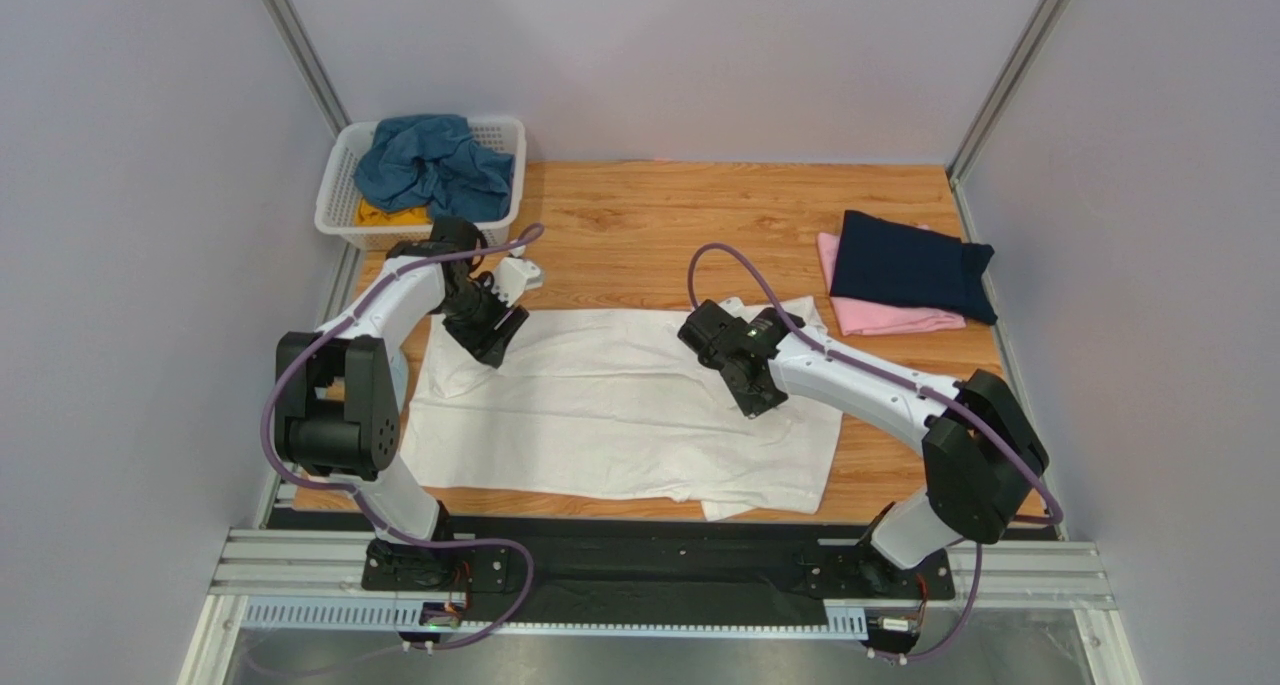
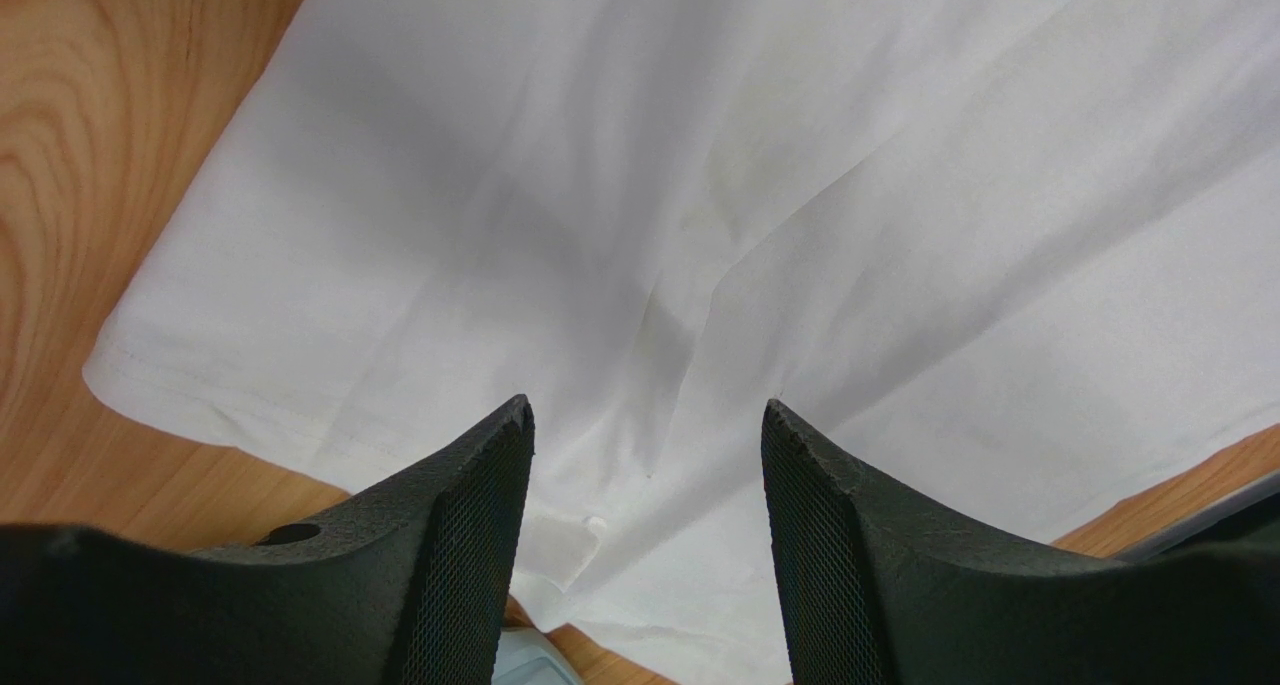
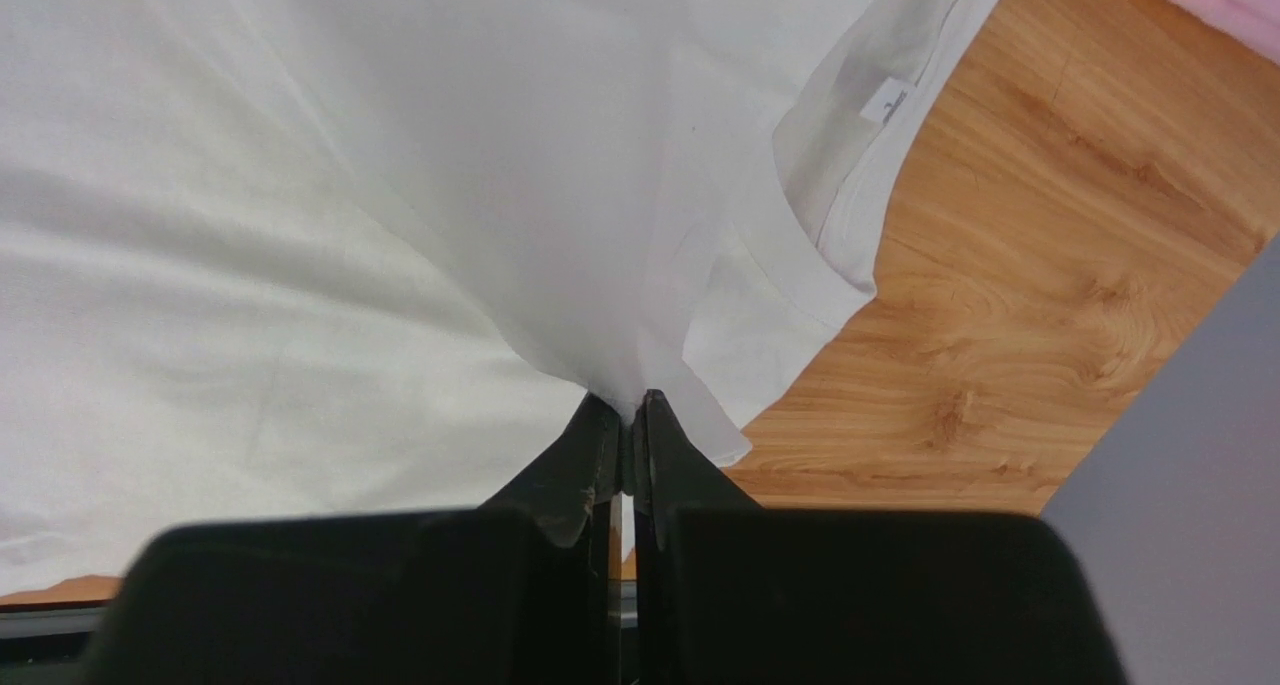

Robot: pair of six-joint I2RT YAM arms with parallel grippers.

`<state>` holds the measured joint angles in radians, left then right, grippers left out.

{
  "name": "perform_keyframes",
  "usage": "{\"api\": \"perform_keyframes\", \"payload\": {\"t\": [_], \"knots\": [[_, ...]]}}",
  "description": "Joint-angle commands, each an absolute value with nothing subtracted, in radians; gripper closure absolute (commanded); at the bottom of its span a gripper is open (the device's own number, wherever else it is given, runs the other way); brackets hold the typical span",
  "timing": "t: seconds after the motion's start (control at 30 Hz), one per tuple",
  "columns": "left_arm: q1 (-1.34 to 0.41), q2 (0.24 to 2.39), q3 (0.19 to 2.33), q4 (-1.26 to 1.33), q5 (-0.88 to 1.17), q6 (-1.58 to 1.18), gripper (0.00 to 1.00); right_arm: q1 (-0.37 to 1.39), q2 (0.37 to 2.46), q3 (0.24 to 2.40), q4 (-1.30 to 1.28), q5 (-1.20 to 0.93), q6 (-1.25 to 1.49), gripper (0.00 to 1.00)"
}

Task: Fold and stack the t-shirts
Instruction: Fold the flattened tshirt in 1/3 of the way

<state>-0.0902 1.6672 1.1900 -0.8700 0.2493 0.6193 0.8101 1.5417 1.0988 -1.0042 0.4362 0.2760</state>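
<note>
left gripper point(image 2: 646, 415) jaws wide, empty, over white shirt point(image 1: 616, 415) edge | right gripper point(image 3: 631, 403) pinched on shirt fold | table point(image 1: 661, 220) open beyond far edge

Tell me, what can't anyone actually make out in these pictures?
- Top view: yellow cloth in the basket, mostly buried under the teal-blue t-shirt.
- Top view: pink t-shirt, largely covered by the navy t-shirt.
- Right wrist view: collar label on the white t-shirt, too small to read.
- Left wrist view: whether the open left hand touches the cloth; cannot tell.
</note>
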Motion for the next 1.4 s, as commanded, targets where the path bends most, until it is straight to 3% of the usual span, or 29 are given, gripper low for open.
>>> {"api": "perform_keyframes", "payload": {"t": [0.0,0.5,0.97,1.1,1.2,1.37], "knots": [[-0.091,1.66,1.209,-0.857,0.261,0.634,0.36,0.808,1.49,1.144,-1.132,0.459,0.376,1.0],[-0.091,1.657,1.197,-0.856,0.278,0.63,0.36,0.819,1.431,1.134,-1.21,0.485,0.432,1.0],[-0.091,1.638,1.195,-0.857,0.276,0.632,0.36,0.85,1.562,1.095,-1.207,0.274,0.486,0.92],[-0.091,1.629,1.19,-0.857,0.27,0.638,0.36,0.853,1.604,1.111,-1.229,0.291,0.486,0.68],[-0.091,1.62,1.19,-0.858,0.259,0.647,0.36,0.854,1.615,1.152,-1.265,0.351,0.479,0.57],[-0.091,1.617,1.2,-0.858,0.25,0.653,0.35,0.763,1.549,1.377,-1.293,0.439,0.437,0.55]]}}
